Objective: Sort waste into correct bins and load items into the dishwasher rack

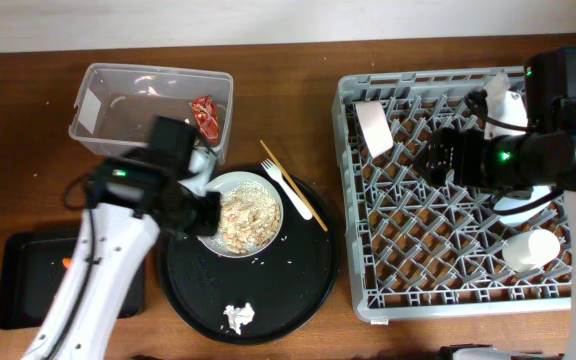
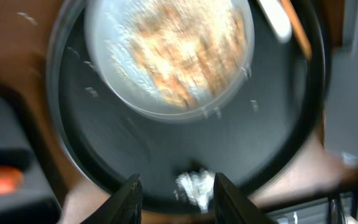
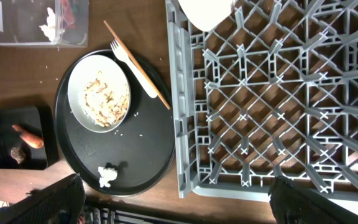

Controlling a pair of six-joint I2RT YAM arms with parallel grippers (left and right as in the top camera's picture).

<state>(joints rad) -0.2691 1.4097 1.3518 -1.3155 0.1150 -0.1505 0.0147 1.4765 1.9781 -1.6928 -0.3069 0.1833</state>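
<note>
A pale grey plate (image 1: pixel 246 213) heaped with beige rice-like scraps sits on the round black tray (image 1: pixel 298 290). A crumpled white tissue (image 1: pixel 238 317) lies at the tray's front. The white fork (image 1: pixel 288 190) and wooden chopsticks (image 1: pixel 298 190) lie at its back right. My left gripper (image 1: pixel 203 212) is open at the plate's left edge. In the left wrist view its jaws (image 2: pixel 176 186) frame the tissue (image 2: pixel 194 186) below, apart from it. My right gripper (image 1: pixel 443 155) is wide open and empty over the dishwasher rack (image 1: pixel 368 290).
The clear tub (image 1: pixel 98 85) at the back left holds a red wrapper (image 1: pixel 205 112) and tissue. The shallow black tray (image 1: pixel 23 300) at the front left holds a carrot piece (image 3: pixel 28 137) and a brown lump (image 3: pixel 16 154). White cups (image 1: pixel 373 125) (image 1: pixel 531 248) stand in the rack.
</note>
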